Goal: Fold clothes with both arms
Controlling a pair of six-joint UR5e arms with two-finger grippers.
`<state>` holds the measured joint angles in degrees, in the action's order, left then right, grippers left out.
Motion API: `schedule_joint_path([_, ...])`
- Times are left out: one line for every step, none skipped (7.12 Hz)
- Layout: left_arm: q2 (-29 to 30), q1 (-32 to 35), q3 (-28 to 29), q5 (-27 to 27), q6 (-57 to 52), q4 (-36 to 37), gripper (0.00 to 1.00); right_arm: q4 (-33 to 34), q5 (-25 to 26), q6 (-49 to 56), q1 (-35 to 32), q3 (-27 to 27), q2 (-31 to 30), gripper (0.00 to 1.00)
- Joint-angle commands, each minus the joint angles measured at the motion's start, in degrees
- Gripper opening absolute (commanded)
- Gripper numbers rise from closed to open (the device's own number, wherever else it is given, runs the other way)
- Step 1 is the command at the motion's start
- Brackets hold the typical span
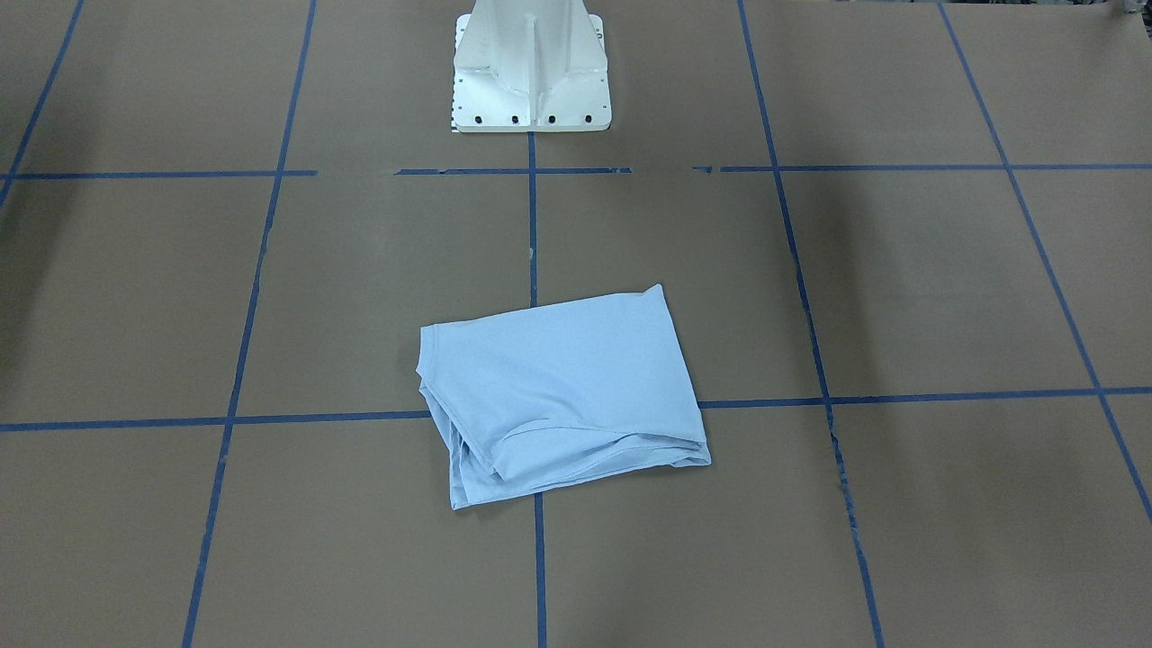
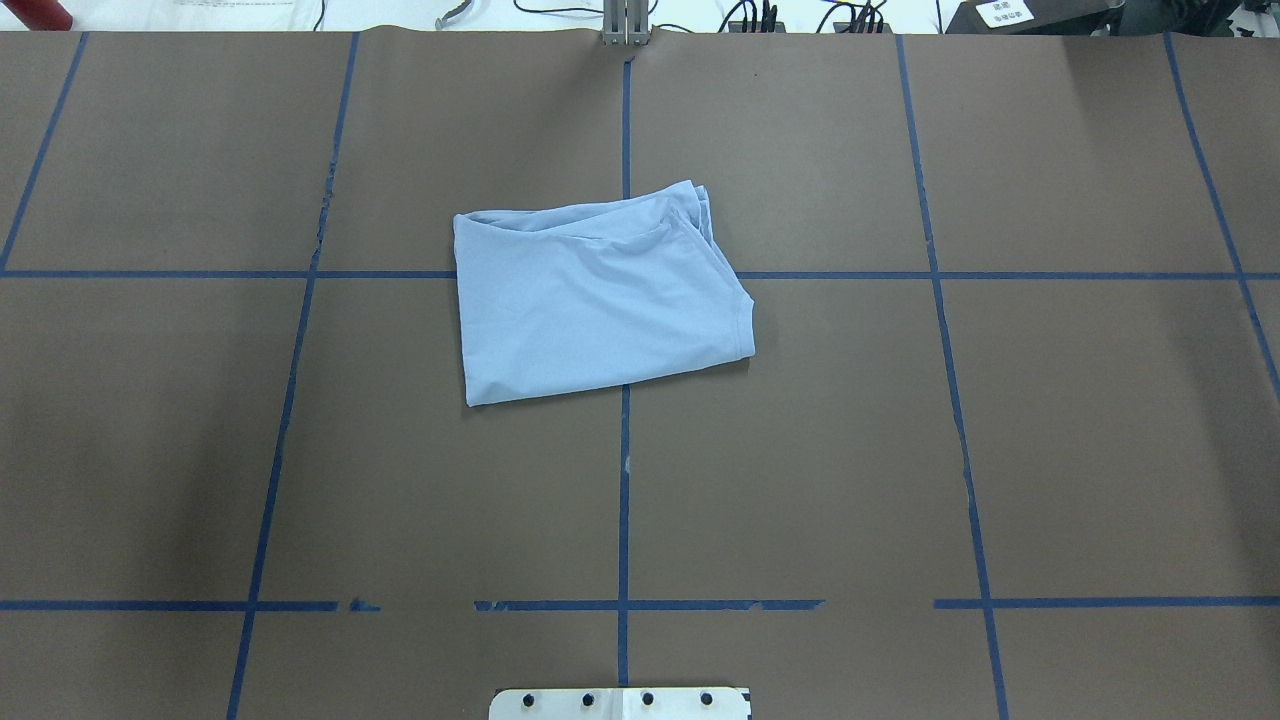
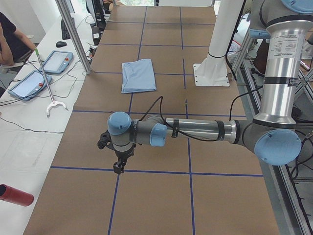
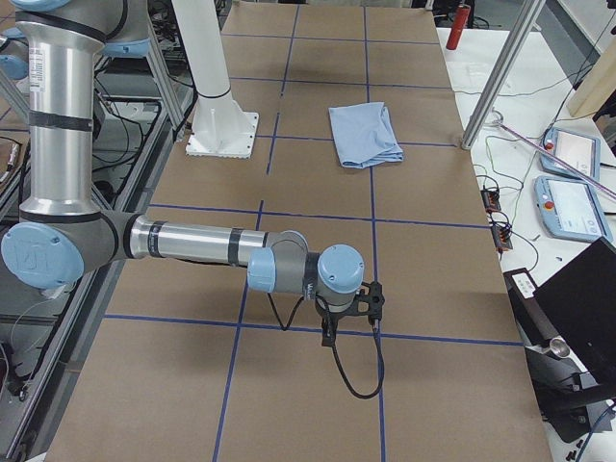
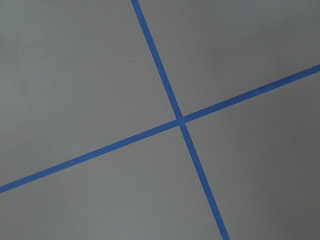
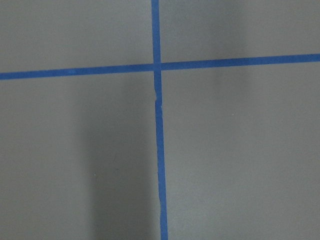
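Looking steeply down on a brown worktop (image 1: pixel 900 270) being divided into squares by blue tape lines (image 1: pixel 533 234). Showing a pale light-blue T-shirt (image 1: pixel 558 387) lying folded into a rough rectangle near the centre of the front-facing frame, resting flat on the worktop and covering a crossing of the tape, with layered edges bunching along its lower side in that view. Showing a white pedestal base (image 1: pixel 531 67) standing at the top centre of the same frame, well apart from the shirt. From the left end of the worktop, showing the left arm (image 3: pixel 195 131) stretching level across the lower middle of the frame, its left pincer (image 3: pixel 118 168) pointing down high over the worktop, well apart from the shirt lying in the upper middle; not telling whether released or clenched. From the right end, showing the right arm (image 4: pixel 192 241) reaching the same way across the lower middle, its right pincer (image 4: pixel 327 334) pointing down near a tape line, again well apart from the shirt; likewise not telling whether released or clenched. Both wrist views taking in brown paper and a tape crossing. Showing a person (image 3: pixel 10 39) sitting at a white side table at the upper left of the left-end view.
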<state>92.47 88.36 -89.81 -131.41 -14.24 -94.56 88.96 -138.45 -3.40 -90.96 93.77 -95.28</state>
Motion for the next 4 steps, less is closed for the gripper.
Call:
schedule_joint_path([-0.36,0.05,-1.07,0.10,1.49,-0.01,1.00,-0.02,0.98,-7.22,-0.36,5.70,-0.17,1.00])
schedule_joint_path([-0.36,0.05,-1.07,0.10,1.50,-0.01,1.00,-0.10,1.34,-7.93,-0.27,5.72,-0.17,1.00])
schedule_joint_path([-0.45,-0.03,-1.07,0.10,1.50,-0.01,1.00,-0.10,1.34,-7.94,0.17,5.46,-0.17,1.00])
schedule_joint_path([-0.45,0.05,-0.98,0.10,1.58,-0.01,1.00,-0.10,1.34,-7.94,0.69,5.37,-0.17,1.00])
